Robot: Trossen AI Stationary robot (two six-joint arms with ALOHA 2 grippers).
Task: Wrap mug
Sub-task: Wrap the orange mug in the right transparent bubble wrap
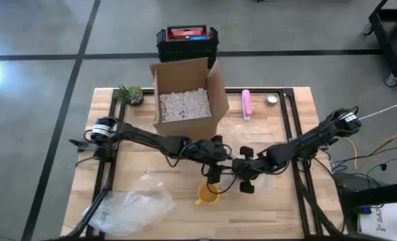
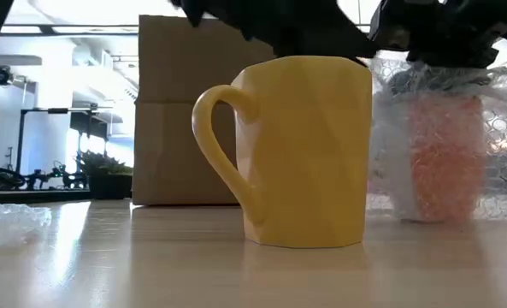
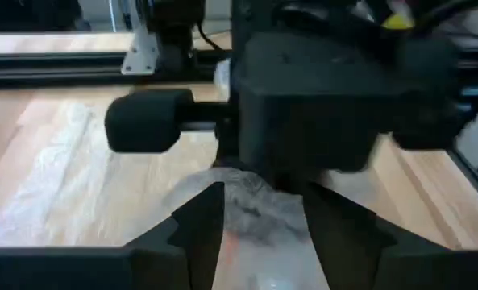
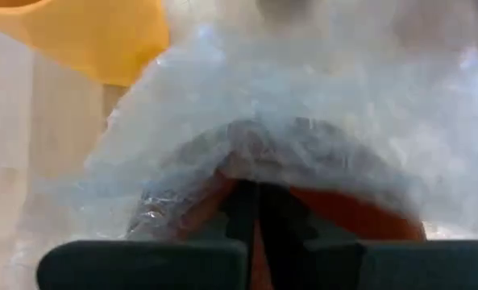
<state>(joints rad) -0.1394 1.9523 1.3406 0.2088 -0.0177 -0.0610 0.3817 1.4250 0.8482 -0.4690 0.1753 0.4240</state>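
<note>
An orange mug (image 2: 445, 158) stands on the table, wrapped in bubble wrap (image 2: 394, 137). In the high view both grippers hide it. My left gripper (image 3: 263, 234) reaches in from the table's left and has its open fingers just short of the wrapped bundle. From the right, my right gripper (image 4: 253, 217) is shut on the wrap over the mug. A bare yellow mug (image 2: 300, 150) stands upright on its base just nearer the table's front edge (image 1: 207, 194), touched by neither gripper. My left gripper is open and empty, with the wrapped orange mug beyond its fingertips. The bundle rests on the table. My right gripper's body blocks the view beyond it. My right gripper pinches a bunched fold of bubble wrap (image 4: 251, 173) between its two fingers, above the orange mug (image 4: 343, 213). How many layers it has cannot be told. The mug stays on the table.
A cardboard box (image 1: 185, 100) of packing peanuts stands at the far middle, with a black crate (image 1: 185, 41) behind it. A small plant (image 1: 130, 94), a pink object (image 1: 247, 104) and a tape roll (image 1: 272, 100) lie along the far edge. Loose bubble wrap (image 1: 128, 207) lies near left.
</note>
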